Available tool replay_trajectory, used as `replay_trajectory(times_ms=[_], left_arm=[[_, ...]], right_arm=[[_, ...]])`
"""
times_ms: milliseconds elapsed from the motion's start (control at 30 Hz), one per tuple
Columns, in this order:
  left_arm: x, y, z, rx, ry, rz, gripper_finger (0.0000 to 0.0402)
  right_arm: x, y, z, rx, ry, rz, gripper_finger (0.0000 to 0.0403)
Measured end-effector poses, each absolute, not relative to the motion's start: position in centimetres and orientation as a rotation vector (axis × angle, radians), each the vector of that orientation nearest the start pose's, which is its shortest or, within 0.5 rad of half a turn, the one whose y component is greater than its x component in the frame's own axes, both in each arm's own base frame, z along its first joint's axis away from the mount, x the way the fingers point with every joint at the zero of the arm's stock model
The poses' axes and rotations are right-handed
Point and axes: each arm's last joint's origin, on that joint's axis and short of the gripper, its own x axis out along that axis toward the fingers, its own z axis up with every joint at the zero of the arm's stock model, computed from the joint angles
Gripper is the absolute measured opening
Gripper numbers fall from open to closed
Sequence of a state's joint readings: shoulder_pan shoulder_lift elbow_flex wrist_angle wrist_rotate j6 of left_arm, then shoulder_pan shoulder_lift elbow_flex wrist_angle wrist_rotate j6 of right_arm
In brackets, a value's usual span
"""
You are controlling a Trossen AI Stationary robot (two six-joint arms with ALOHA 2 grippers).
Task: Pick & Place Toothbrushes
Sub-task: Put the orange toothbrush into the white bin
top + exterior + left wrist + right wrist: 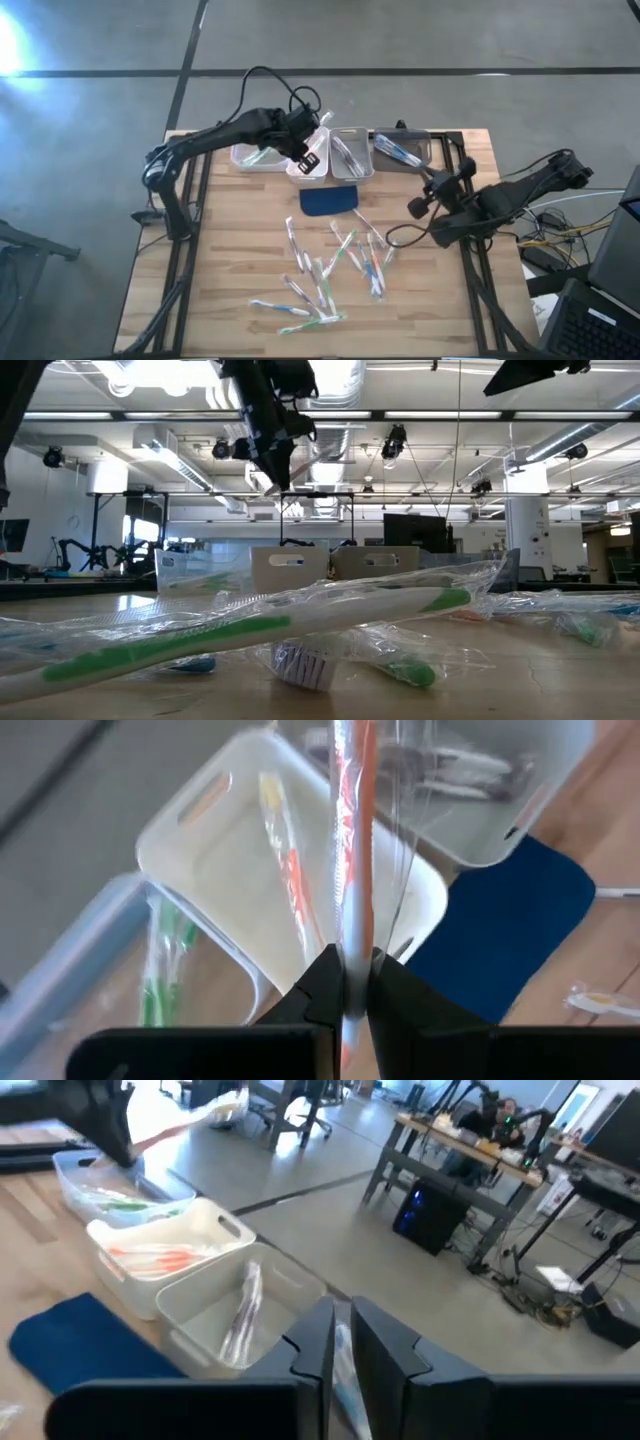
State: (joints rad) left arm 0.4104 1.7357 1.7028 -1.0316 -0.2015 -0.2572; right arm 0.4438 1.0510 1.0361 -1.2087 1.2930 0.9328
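Now the left gripper (345,985) is clenched on an orange-accented toothbrush (352,840), wrapped in clear film, and hangs over the white bin (200,850) that already holds an orange one. To do this well, lower the brush until its length lines up with the bin's long side, then release, so it does not catch the rim or tip into the neighbouring bin (352,155) (the grey brushes lie there). The right gripper (340,1350) sits near the table's right edge with its fingers drawn nearly together; a blue-tinted wrapped brush lies beyond them, in the dark grey bin. More toothbrushes (330,270) lie scattered on the table (230,260), below the dark blue pad (328,200).
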Motion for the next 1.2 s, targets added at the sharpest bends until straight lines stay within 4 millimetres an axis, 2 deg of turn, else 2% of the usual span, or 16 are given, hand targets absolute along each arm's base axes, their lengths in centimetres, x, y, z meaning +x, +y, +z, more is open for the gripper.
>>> replay_trajectory(times_ms=[100,233,500,1200], left_arm=[[32.7,15.9,32.2,-0.413,1.016,0.684,0.003],[32.8,17.3,31.3,-0.465,1.032,0.7,0.003],[32.7,19.7,30.4,-0.538,1.034,0.706,0.003],[34.1,20.8,26.8,-0.565,1.122,0.72,0.003]], right_arm=[[14.8,3.9,32.3,-0.129,0.353,-0.985,0.0023],[13.9,3.5,32.6,-0.061,0.309,-0.99,0.0011],[13.8,3.4,32.1,-0.083,0.305,-1.001,0.0016],[14.1,3.6,31.8,-0.116,0.296,-1.017,0.0014]])
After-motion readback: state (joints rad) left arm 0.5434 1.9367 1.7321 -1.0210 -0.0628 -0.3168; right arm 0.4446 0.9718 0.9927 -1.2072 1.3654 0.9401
